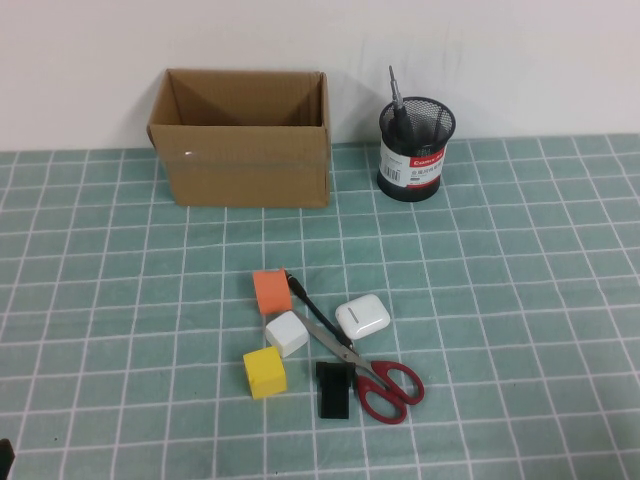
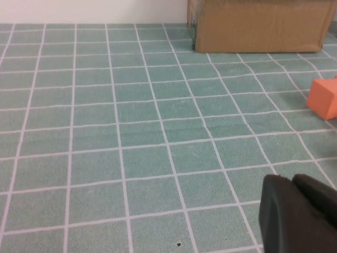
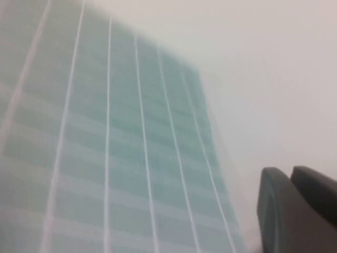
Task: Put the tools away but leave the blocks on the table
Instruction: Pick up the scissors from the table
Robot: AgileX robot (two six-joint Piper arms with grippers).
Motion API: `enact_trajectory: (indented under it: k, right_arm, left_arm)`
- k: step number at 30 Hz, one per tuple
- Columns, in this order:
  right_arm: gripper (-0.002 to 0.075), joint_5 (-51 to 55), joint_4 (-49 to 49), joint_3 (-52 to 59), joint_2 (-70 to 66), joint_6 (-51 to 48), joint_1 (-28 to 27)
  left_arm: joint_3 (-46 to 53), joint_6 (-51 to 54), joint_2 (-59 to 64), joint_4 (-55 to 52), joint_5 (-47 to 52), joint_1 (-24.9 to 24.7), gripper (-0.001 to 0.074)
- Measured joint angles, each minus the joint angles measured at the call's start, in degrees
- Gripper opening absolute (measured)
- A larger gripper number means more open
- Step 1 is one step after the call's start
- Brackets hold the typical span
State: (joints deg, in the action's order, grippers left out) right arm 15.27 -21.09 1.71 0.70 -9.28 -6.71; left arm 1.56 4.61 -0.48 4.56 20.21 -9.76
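The slim black-handled screwdriver [image 1: 397,100] stands tip-up in a black mesh cup [image 1: 416,150] at the back right. Red-handled scissors [image 1: 385,385] lie at front centre, blades pointing to the thin black rod [image 1: 305,300]. The orange [image 1: 271,291], white [image 1: 287,333] and yellow [image 1: 265,372] cubes sit just left of them on the teal grid table [image 1: 120,300]. My left gripper [image 2: 292,179] is shut and empty, high over bare table, with the orange cube [image 2: 324,97] ahead of it. My right gripper [image 3: 292,171] is shut and empty, off by the table's edge.
An open cardboard box [image 1: 245,150] stands at the back left and shows in the left wrist view [image 2: 258,26]. A white rounded case [image 1: 362,318] and a short black rectangular piece [image 1: 333,389] lie among the scissors and cubes.
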Motion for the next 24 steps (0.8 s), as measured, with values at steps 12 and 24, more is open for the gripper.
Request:
enact_trajectory:
  k: [12,24]
  right_arm:
    - [-0.0007,-7.2,34.0,0.0,0.0,20.4,0.0]
    - [-0.0007,10.2,45.5,-12.5,-7.3,20.7,0.0]
  left_arm:
    - [0.0,0.0,0.0,0.0,0.0,0.0,-0.0003]
    - [0.0,0.0,0.0,-0.1,0.0,0.0,-0.0003]
